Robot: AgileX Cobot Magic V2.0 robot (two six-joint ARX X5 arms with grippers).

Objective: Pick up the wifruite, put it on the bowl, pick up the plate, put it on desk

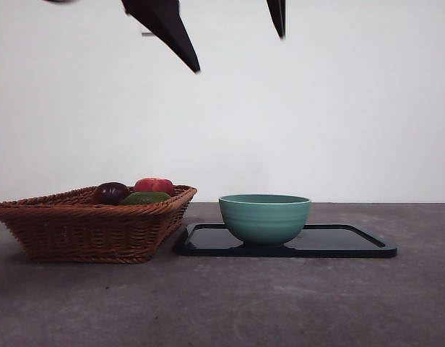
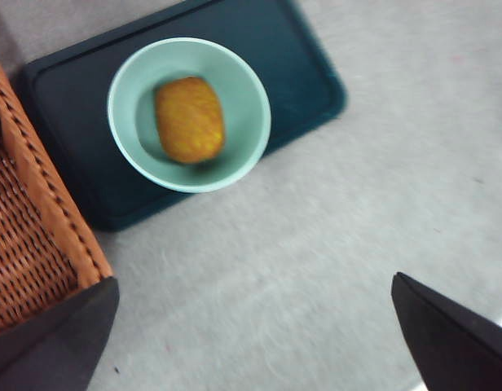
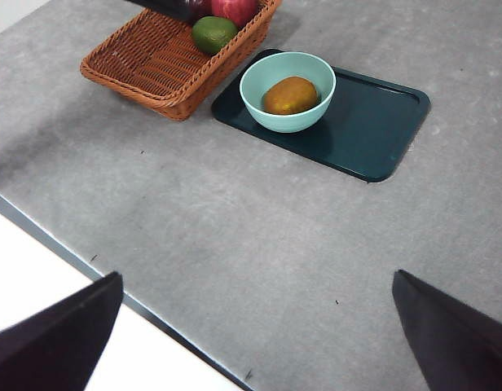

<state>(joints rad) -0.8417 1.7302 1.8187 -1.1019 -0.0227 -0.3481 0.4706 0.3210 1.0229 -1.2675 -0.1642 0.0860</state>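
Observation:
The orange-brown wifruite [image 2: 190, 120] [image 3: 290, 95] lies inside the teal-green bowl [image 1: 265, 217] [image 2: 253, 110] [image 3: 255, 85]; the bowl's wall hides it in the front view. The bowl stands on the left part of the plate [image 1: 352, 242] [image 2: 308, 73] [image 3: 373, 122], a dark flat rectangular tray resting on the grey desk [image 1: 280, 303]. My left gripper [image 2: 253, 278] [image 1: 239, 53] hangs open high above the bowl and desk, holding nothing. My right gripper [image 3: 257, 274] is open and empty too, high and nearer the front, over the desk near its edge.
A brown wicker basket [image 1: 85, 228] [image 2: 39, 220] [image 3: 153, 65] sits against the plate's left end. It holds a dark purple fruit [image 1: 110, 193], a red fruit [image 1: 154, 185] [image 3: 235, 10] and a green fruit [image 1: 145, 197] [image 3: 213, 34]. The desk's edge [image 3: 72, 252] shows below the right gripper.

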